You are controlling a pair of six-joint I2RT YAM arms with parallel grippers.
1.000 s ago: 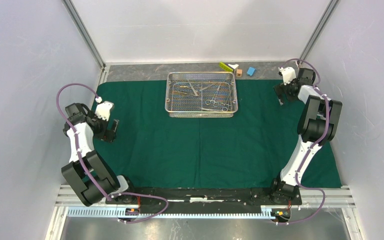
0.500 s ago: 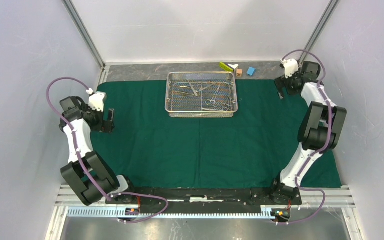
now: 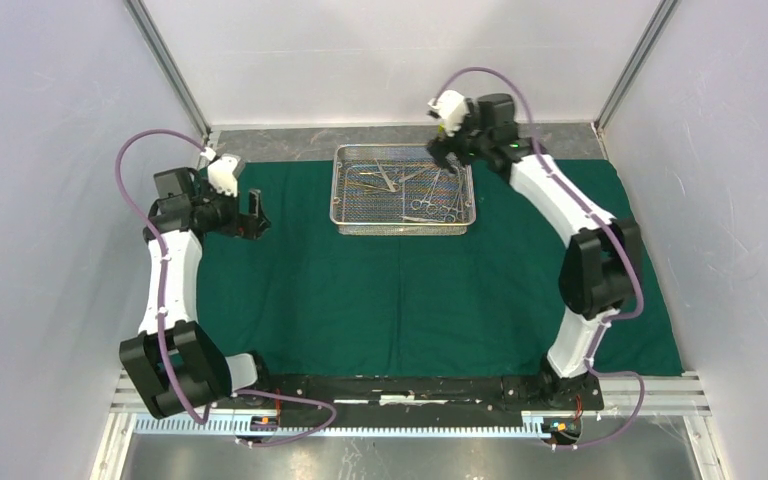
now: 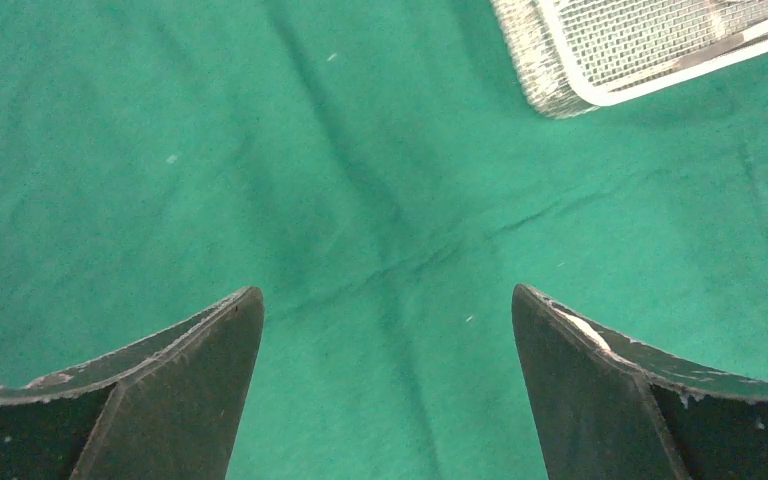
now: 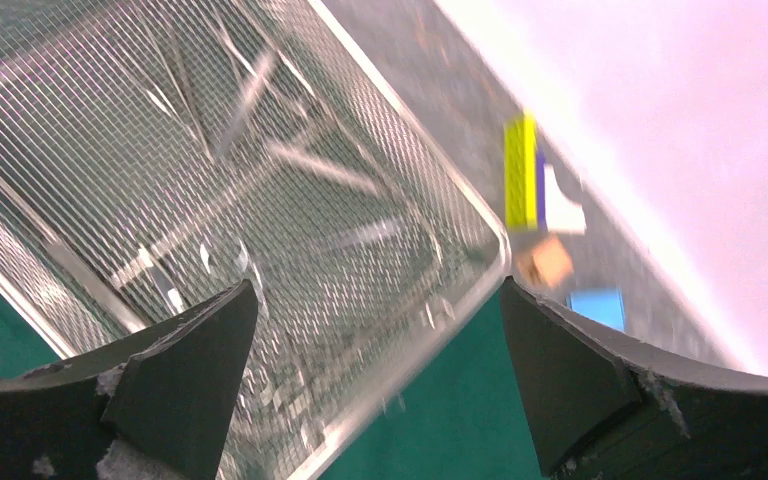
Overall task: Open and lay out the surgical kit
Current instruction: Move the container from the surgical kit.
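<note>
My left arm (image 3: 172,275) and right arm (image 3: 552,195) are white links with black joints, each trailing a looping purple cable (image 3: 480,70) and tipped with scuffed, dark, wedge-shaped fingers (image 4: 175,385).

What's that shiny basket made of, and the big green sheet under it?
The basket looks like bare wire mesh, probably steel: silvery, glinting, with a fine see-through grid. The green sheet looks like soft matte woven cloth: it shows creases and no shine.
</note>
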